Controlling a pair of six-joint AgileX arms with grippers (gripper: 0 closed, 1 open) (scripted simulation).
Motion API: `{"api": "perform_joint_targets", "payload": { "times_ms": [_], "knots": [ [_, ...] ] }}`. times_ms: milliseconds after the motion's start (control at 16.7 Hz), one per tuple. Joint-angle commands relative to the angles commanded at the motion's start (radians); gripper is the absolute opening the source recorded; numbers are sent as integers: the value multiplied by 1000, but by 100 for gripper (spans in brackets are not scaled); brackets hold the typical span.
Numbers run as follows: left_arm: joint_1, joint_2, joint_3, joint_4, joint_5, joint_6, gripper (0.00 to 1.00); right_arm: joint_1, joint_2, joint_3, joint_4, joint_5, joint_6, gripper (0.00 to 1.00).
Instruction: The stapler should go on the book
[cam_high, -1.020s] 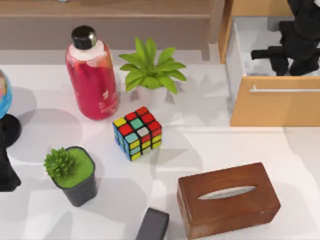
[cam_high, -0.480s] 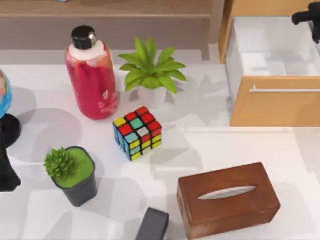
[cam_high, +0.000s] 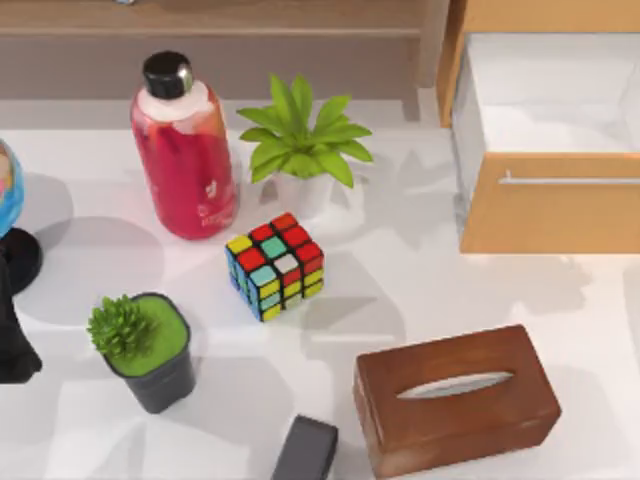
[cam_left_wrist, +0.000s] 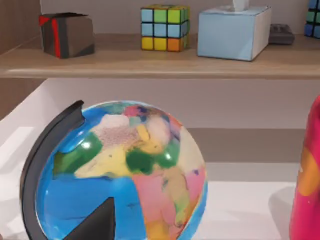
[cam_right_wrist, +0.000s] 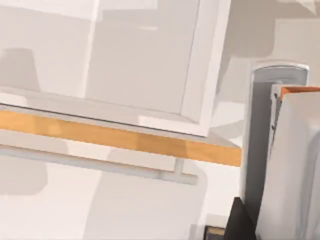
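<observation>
A drawer (cam_high: 540, 205) stood pulled open at the far right of the table (cam_high: 420, 290). In the right wrist view, a grey and white thing with an orange edge (cam_right_wrist: 287, 150), possibly the stapler, was seen close up over the drawer's front and handle. Whether the right arm's jaws were clamped on it could not be told. The left arm (cam_high: 12, 345) was parked at the table's left edge, close to a globe (cam_left_wrist: 125, 170), and the state of its jaws could not be told either. A red bottle (cam_high: 185, 160), a coloured cube (cam_high: 275, 265), a brown tissue box (cam_high: 455, 398) and a dark flat block (cam_high: 305, 450) were spread over the table.
</observation>
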Motion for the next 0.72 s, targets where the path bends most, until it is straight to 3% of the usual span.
{"api": "perform_joint_targets", "payload": {
  "times_ms": [720],
  "knots": [
    [0,0,0,0,0,0,100,-372,-64,-428,127,15,-228,0]
  ]
}}
